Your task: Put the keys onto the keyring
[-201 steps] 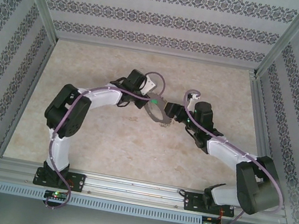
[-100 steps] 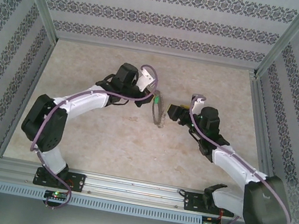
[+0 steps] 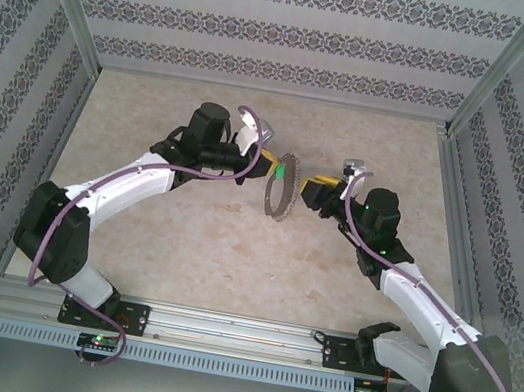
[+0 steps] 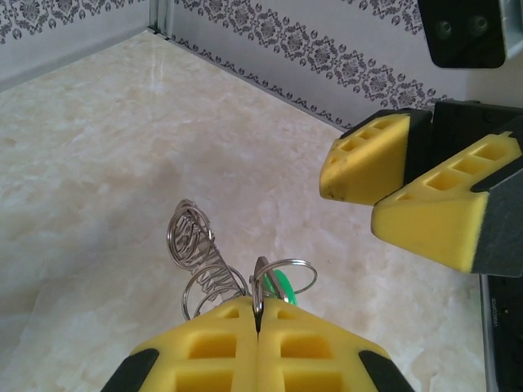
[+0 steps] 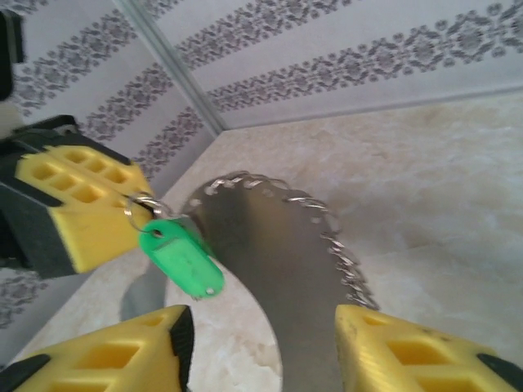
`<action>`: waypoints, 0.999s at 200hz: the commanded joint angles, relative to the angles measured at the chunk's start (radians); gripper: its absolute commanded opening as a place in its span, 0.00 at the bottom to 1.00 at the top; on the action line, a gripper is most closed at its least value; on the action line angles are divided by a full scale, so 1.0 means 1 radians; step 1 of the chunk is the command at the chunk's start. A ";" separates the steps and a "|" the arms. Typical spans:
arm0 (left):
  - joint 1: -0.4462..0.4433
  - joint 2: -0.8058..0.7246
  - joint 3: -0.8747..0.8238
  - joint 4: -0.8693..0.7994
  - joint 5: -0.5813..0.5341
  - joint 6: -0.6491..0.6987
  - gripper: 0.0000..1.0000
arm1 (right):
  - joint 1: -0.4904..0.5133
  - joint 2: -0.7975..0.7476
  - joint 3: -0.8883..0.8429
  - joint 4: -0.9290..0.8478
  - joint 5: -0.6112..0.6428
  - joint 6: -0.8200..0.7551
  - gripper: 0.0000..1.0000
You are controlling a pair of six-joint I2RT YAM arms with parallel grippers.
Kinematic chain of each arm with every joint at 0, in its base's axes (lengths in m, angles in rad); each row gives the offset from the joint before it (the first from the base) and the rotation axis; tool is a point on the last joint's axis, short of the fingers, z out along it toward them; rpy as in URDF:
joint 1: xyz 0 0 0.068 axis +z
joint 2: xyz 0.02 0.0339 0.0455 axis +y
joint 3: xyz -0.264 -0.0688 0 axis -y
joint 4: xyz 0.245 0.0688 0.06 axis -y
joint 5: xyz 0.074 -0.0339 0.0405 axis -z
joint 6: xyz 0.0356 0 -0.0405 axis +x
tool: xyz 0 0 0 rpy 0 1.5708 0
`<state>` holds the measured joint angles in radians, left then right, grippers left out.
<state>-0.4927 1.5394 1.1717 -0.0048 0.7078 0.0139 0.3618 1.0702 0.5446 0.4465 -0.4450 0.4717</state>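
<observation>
From the overhead camera I have the keyring [image 3: 279,187] standing on edge a little past the middle of the marble-look table [image 3: 181,253], toward 12 o'clock. The left gripper [image 3: 263,166] sits at the hoop's 10 o'clock and the right gripper [image 3: 311,193] at its 3 o'clock, so the hoop hangs between the two.

On the left wrist camera my yellow pads [image 4: 204,347] are pressed flat together, pinching the thin metal rim edge-on. A loose coil of small wire rings [image 4: 200,253] spills out at 11 o'clock from the pinch.

On the right wrist camera the fingers stand apart, and the hoop's wide grey band drops down between them. I cannot tell whether it touches the finger at 5 o'clock. The green key tag [image 5: 184,261] dangles from a small ring at the hoop's 9 o'clock, just beside the left pad. The beaded chain fringe [image 5: 339,245] runs along the rim from 12 round to 4 o'clock.
</observation>
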 commanded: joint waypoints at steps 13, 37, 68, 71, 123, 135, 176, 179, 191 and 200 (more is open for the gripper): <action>-0.027 -0.035 0.022 0.043 0.027 -0.011 0.00 | 0.019 0.013 0.085 0.039 -0.089 0.002 0.44; -0.037 -0.035 0.029 0.034 0.019 -0.011 0.00 | 0.056 0.035 0.127 0.022 -0.069 -0.014 0.44; -0.046 -0.043 0.036 0.026 0.009 -0.011 0.00 | 0.087 0.071 0.165 0.005 -0.055 -0.031 0.41; -0.046 -0.042 0.036 0.026 0.007 -0.011 0.00 | 0.088 0.074 0.168 0.005 -0.054 -0.031 0.40; -0.058 -0.047 0.045 0.025 0.004 -0.009 0.00 | 0.106 0.114 0.190 -0.006 -0.047 -0.042 0.35; -0.061 -0.047 0.046 0.024 0.004 -0.008 0.00 | 0.108 0.119 0.193 -0.006 -0.046 -0.045 0.32; -0.063 -0.048 0.051 0.022 0.001 -0.003 0.00 | 0.111 0.135 0.196 -0.013 -0.044 -0.048 0.17; -0.063 -0.048 0.051 0.022 0.001 -0.002 0.00 | 0.110 0.135 0.195 -0.014 -0.043 -0.048 0.15; -0.063 -0.049 0.051 0.022 -0.001 -0.002 0.00 | 0.110 0.135 0.192 -0.016 -0.041 -0.053 0.10; -0.063 -0.049 0.051 0.025 -0.002 -0.002 0.00 | 0.109 0.134 0.189 -0.017 -0.040 -0.052 0.06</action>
<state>-0.5411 1.5288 1.1843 -0.0086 0.7017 0.0139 0.4625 1.2026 0.7132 0.4267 -0.4847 0.4355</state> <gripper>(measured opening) 0.053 0.097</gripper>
